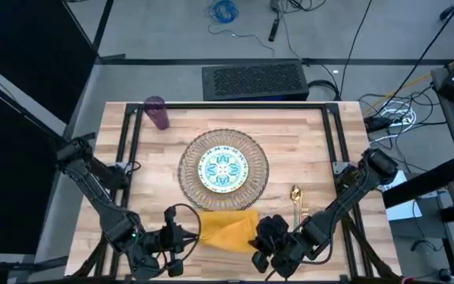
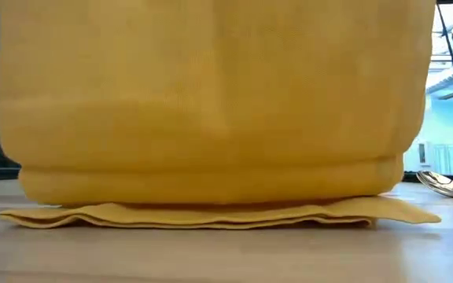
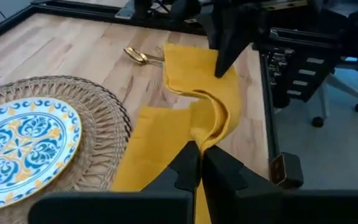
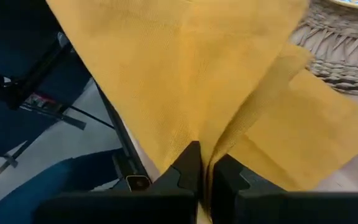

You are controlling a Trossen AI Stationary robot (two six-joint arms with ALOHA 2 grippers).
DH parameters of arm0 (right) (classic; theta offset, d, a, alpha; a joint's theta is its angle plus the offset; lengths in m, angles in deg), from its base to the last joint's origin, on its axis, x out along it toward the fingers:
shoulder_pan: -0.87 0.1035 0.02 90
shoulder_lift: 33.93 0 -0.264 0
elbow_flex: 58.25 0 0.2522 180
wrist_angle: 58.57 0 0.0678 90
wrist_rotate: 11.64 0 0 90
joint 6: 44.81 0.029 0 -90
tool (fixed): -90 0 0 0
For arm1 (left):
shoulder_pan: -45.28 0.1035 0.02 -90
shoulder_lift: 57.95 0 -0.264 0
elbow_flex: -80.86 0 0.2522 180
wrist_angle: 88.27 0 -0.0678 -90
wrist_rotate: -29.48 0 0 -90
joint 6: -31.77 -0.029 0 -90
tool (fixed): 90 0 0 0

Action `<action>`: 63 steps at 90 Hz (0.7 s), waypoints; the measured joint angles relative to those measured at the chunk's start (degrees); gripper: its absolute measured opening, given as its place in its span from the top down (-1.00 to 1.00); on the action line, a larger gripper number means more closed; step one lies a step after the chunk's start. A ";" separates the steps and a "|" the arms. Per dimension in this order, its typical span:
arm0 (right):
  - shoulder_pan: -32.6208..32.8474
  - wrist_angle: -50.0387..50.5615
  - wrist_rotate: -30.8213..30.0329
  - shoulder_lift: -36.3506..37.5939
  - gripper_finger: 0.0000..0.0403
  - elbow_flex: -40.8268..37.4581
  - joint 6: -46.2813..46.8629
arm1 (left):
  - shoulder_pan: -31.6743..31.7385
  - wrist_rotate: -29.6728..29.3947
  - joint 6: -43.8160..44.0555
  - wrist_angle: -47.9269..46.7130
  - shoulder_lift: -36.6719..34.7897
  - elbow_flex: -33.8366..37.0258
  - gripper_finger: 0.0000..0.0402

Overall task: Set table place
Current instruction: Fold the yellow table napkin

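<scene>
Left gripper (image 1: pixel 181 237) sits at the near edge of the table (image 1: pixel 306 134), fingers (image 3: pixel 188 163) pinched together on the left edge of the napkin (image 1: pixel 228 227). Right gripper (image 1: pixel 260 237) is opposite it, across the cloth, fingers (image 4: pixel 188 163) likewise clamped on the napkin's right edge. Between the two grippers the yellow cloth is partly lifted and folded over itself, the lower layer flat on the wood; low view shows the raised fold hanging close over the flat layers.

Just beyond the grippers, toward the far side, is the mat (image 1: pixel 224 168) with the plate (image 1: pixel 222 169) centered on it. Napkin's far edge touches or slightly overlaps the mat's near rim. Spoon (image 1: pixel 295 192) lies just beyond the right gripper, to the right of the mat, bowl pointing away. Fork (image 1: pixel 303 210) is next to it, mostly hidden by the right arm, so its exact lie is unclear. Cup (image 1: pixel 157 112) stands upright well beyond the left gripper, near the far left corner, apart from the mat.
</scene>
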 joint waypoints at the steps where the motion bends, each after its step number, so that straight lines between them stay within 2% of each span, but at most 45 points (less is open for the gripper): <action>1: 0.03 -0.02 0.01 0.00 1.00 0.00 0.04 | -0.04 0.00 0.01 0.09 0.00 0.00 1.00; 36: -0.07 6.71 -0.46 0.00 1.00 0.00 4.00 | -0.18 0.22 1.06 -0.55 3.02 0.00 1.00; 63: -1.44 7.79 -0.42 0.00 1.00 0.00 2.39 | 0.62 -0.43 2.99 -5.87 3.69 0.00 1.00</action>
